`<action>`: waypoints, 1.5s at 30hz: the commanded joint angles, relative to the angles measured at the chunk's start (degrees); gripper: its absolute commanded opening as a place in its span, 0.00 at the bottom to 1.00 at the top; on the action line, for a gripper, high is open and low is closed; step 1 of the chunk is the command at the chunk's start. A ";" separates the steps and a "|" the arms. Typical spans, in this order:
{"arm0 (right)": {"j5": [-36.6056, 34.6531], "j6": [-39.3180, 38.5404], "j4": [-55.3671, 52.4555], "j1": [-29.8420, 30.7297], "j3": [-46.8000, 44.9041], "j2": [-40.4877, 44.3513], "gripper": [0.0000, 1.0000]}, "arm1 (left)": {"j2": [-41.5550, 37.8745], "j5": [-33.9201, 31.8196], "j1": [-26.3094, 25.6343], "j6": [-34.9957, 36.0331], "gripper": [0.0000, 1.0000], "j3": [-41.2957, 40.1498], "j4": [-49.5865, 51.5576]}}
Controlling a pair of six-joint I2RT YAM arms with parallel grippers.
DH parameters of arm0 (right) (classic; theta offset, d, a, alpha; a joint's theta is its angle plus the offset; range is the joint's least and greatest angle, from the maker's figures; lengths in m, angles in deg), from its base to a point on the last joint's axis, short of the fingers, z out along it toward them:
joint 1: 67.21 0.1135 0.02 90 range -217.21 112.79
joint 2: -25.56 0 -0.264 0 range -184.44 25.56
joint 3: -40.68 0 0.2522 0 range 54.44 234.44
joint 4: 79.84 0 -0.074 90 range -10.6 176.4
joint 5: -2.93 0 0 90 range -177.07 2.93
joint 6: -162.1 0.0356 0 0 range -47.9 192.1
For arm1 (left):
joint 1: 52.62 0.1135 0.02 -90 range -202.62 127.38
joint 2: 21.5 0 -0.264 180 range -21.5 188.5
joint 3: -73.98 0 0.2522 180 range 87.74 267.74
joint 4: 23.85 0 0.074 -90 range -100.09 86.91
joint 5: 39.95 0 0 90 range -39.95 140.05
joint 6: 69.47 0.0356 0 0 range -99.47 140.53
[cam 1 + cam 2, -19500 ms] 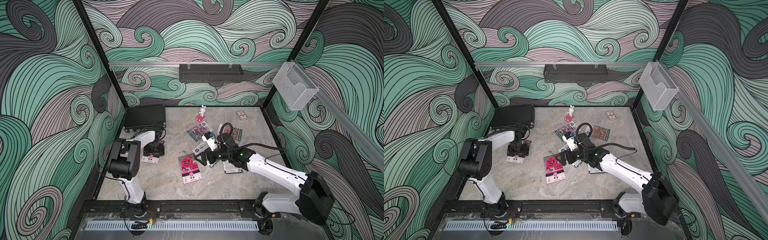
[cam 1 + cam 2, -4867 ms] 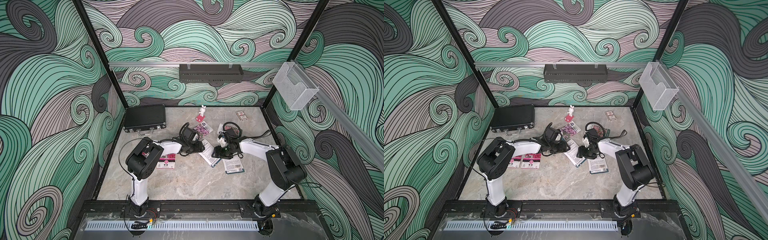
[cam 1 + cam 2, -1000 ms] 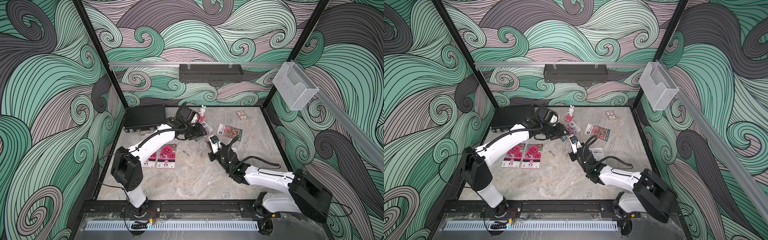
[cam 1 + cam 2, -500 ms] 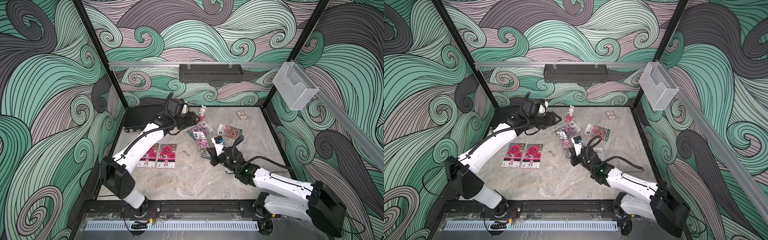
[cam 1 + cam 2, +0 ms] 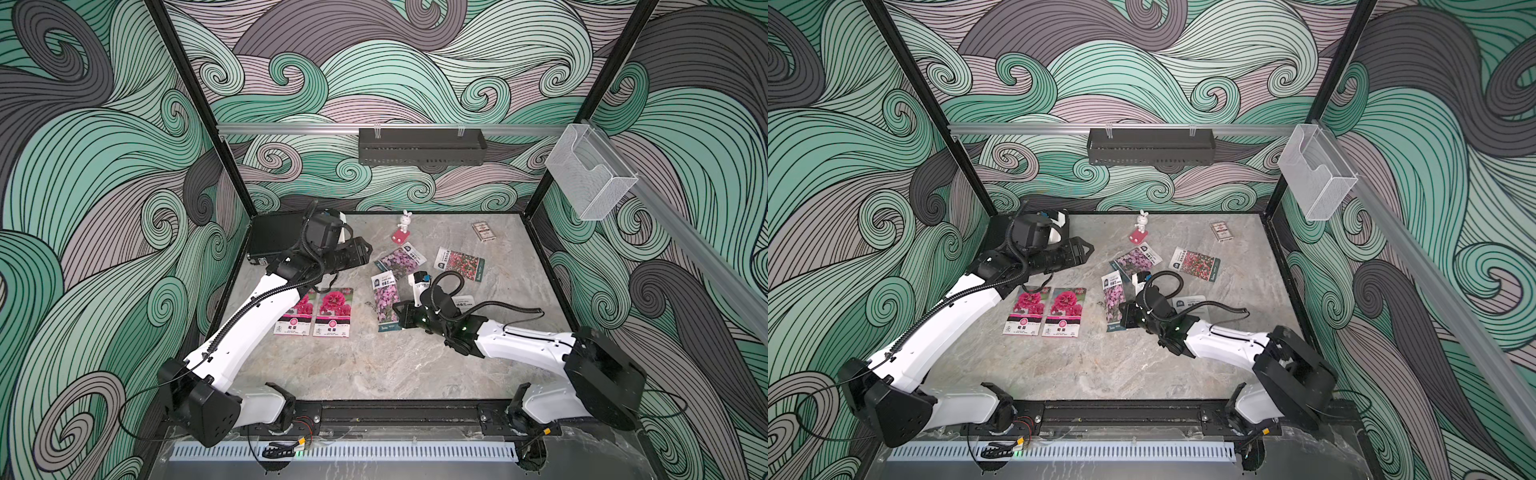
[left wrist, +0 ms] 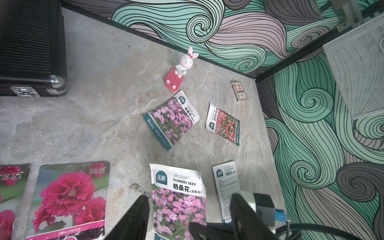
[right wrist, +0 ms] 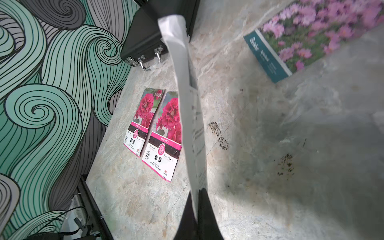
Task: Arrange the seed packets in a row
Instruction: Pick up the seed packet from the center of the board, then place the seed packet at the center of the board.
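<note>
The right hand (image 5: 400, 314) pinches the near end of a purple-pink seed packet (image 5: 385, 296), lengthwise parallel to the two hollyhock packets (image 5: 332, 305) near its left-arm side, while the farther left hand (image 5: 365, 253) hangs spread, empty.

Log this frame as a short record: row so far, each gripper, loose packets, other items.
Row so far: two magenta packets, side by side, face up
Right gripper: shut on held purple-pink packet
Left gripper: open, empty, over the table by the black case
Loose packets: tilted purple-pink packet; red-pink packet; face-down packet
Other items: rabbit figurine; card box
</note>
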 commanded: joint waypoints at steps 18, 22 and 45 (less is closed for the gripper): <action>5.34 21.54 16.06 1.10 3.33 -19.33 0.05 | -6.15 -3.95 0.33 2.63 0.66 -8.04 -0.19; 6.37 19.53 13.14 0.27 4.35 -20.09 0.11 | -5.72 -3.39 0.28 2.50 0.66 -8.30 -0.76; -5.40 -4.58 -19.68 -2.02 10.55 -6.60 0.44 | -4.44 -3.73 0.41 2.79 0.66 -9.00 -1.26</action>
